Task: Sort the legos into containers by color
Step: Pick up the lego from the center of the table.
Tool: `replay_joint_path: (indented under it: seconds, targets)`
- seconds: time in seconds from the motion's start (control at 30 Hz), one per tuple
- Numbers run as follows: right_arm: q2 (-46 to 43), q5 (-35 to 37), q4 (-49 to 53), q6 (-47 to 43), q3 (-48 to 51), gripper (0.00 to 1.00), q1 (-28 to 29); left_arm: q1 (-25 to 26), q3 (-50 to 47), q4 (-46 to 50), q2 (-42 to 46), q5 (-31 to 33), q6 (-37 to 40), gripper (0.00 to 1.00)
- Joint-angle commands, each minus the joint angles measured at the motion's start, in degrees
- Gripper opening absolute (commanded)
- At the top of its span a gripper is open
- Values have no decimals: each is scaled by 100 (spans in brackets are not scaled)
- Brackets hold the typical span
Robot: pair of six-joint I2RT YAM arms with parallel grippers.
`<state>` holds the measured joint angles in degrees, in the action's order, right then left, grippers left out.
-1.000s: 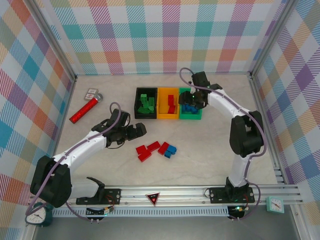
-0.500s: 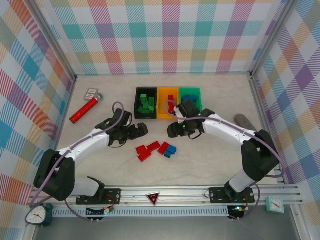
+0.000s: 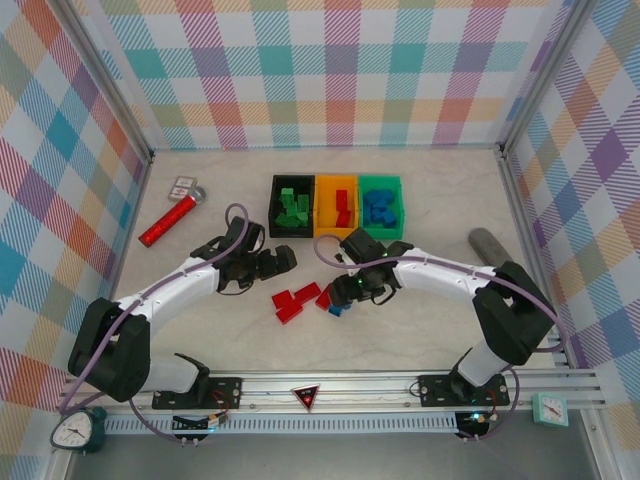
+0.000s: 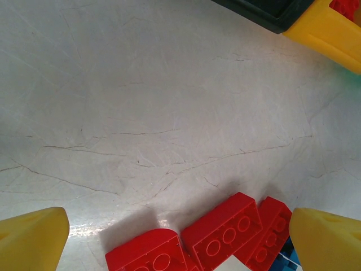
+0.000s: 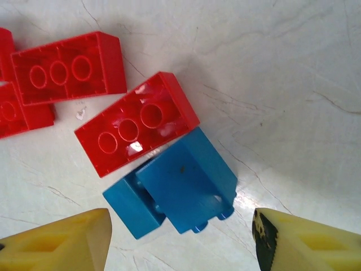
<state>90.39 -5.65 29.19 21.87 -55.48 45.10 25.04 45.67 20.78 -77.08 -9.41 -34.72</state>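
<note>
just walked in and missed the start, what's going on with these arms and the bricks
Two arms are sorting lego bricks by colour. Green bricks lie in the black bin, red in the orange bin, blue in the green bin. Some red bricks and blue bricks remain on the table. The right gripper hangs open over the blue ones; the left gripper is open near the red ones, holding nothing.
</note>
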Motion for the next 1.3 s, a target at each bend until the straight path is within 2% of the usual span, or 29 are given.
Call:
replay_joint_path:
  seconds: [0.0,0.33,0.7,0.97,1.07,1.27]
  targets:
    - [137,0,-198,204,82,67,60,19,20,-9,128,7,59,100]
    - [630,597,220,325,-141,67,78,16,-31,45,199,44,57,100]
    - [550,1202,442,638,-99,64,67,19,-53,50,221,56,57,100]
    - [85,1141,156,744,14,64,55,18,-67,104,294,80,76,100]
    - [211,629,-65,415,-52,66,115,23,-119,37,285,38,30,100]
    - [536,790,125,235,-252,67,166,28,-104,28,299,51,8,100]
